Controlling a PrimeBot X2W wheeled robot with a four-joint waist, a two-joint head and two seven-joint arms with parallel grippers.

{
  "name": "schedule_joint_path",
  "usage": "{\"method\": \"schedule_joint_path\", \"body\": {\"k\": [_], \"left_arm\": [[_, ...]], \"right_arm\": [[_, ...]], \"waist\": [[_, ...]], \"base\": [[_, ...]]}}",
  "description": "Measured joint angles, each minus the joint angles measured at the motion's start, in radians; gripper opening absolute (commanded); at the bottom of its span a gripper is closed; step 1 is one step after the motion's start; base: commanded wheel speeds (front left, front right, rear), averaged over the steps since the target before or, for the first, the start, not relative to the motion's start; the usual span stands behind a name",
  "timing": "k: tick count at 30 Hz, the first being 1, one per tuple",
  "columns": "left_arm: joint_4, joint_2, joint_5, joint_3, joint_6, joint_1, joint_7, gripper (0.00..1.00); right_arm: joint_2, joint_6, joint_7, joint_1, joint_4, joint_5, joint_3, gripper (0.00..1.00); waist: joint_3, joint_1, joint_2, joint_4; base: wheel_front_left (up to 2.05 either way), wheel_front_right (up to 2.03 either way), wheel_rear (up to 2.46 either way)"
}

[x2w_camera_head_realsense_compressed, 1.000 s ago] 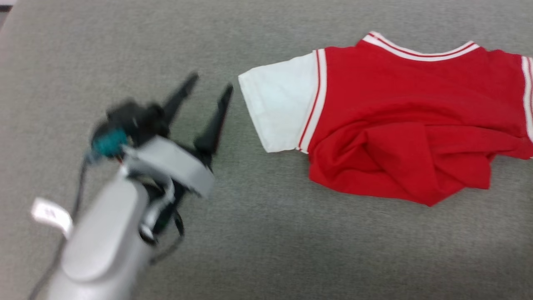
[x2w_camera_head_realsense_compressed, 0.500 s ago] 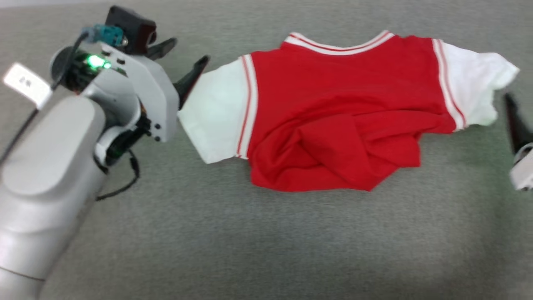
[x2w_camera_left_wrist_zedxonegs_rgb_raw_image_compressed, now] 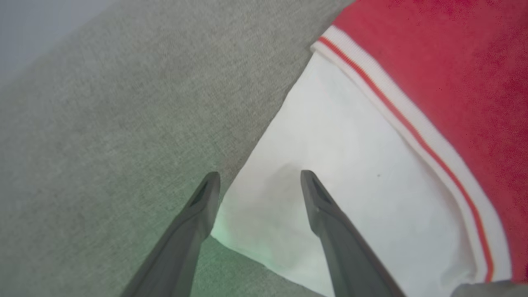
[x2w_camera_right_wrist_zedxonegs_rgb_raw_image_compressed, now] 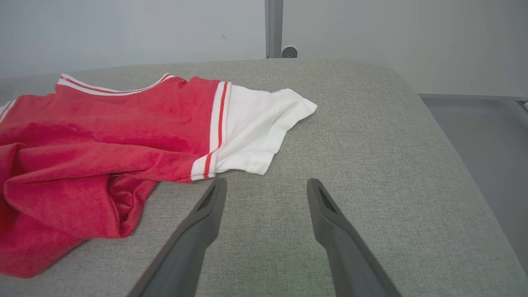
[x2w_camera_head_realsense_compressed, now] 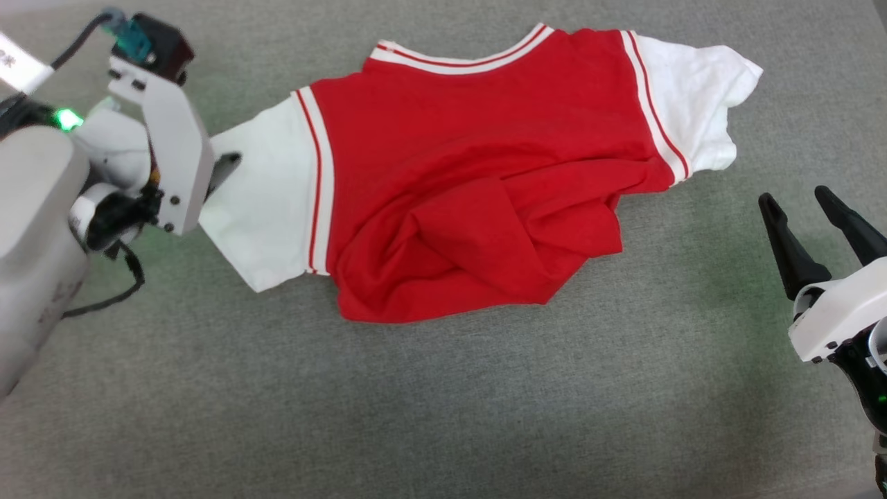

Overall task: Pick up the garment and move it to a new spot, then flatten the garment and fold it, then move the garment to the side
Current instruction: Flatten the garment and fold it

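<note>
At the lower right, the right claw [x2w_camera_head_realsense_compressed: 792, 194] is wide open and holds nothing, above the grey cloth top [x2w_camera_head_realsense_compressed: 443, 402]. The red garment [x2w_camera_head_realsense_compressed: 471, 173] lies in the upper middle, its bottom part bunched up. At the left edge, the left claw [x2w_camera_left_wrist_zedxonegs_rgb_raw_image_compressed: 259, 174] is wide open too, with one finger over the white sleeve [x2w_camera_head_realsense_compressed: 263, 208], gripping nothing.

Red garment [x2w_camera_head_realsense_compressed: 471, 173], white red-striped sleeves.

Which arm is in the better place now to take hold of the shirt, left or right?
Left. The left arm has its open jaws astride the edge of one white sleeve of the shirt. The right arm has its open jaws apart from the other sleeve, over the grey surface.
</note>
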State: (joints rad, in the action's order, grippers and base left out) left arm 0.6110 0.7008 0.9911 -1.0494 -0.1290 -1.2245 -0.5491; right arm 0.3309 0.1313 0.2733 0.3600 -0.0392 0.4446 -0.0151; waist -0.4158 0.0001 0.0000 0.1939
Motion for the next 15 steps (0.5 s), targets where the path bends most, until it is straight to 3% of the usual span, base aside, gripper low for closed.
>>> {"method": "schedule_joint_path", "body": {"k": [10, 11, 13, 14, 15], "left_arm": [[0.032, 0.019, 0.162, -0.085, 0.001, -0.033, -0.090, 1.00], [0.027, 0.020, 0.176, -0.093, 0.002, -0.037, -0.101, 0.81], [0.009, 0.026, 0.190, -0.113, 0.002, -0.046, -0.113, 0.16], [0.002, 0.028, 0.195, -0.119, 0.001, -0.050, -0.113, 0.00], [-0.002, 0.028, 0.201, -0.126, 0.001, -0.054, -0.110, 0.00]], "right_arm": [[-0.015, 0.000, 0.013, -0.002, 0.033, -0.013, 0.005, 1.00], [-0.015, 0.000, 0.016, -0.002, 0.033, -0.012, 0.005, 1.00], [-0.009, 0.000, 0.027, 0.002, 0.034, -0.012, -0.001, 1.00], [-0.005, 0.000, 0.034, 0.014, 0.034, -0.011, -0.004, 1.00], [0.000, 0.000, 0.041, 0.032, 0.033, -0.004, -0.006, 1.00]], "waist": [[-0.031, -0.0001, 0.0000, 0.021], [-0.032, 0.0000, 0.0000, 0.019], [-0.033, 0.0000, 0.0000, 0.016], [-0.035, -0.0001, 0.0000, 0.014], [-0.037, -0.0001, 0.0000, 0.013]], "base": [[0.00, 0.00, 0.00], [0.00, 0.00, 0.00], [0.00, 0.00, 0.00], [0.00, 0.00, 0.00], [0.00, 0.00, 0.00]]}}
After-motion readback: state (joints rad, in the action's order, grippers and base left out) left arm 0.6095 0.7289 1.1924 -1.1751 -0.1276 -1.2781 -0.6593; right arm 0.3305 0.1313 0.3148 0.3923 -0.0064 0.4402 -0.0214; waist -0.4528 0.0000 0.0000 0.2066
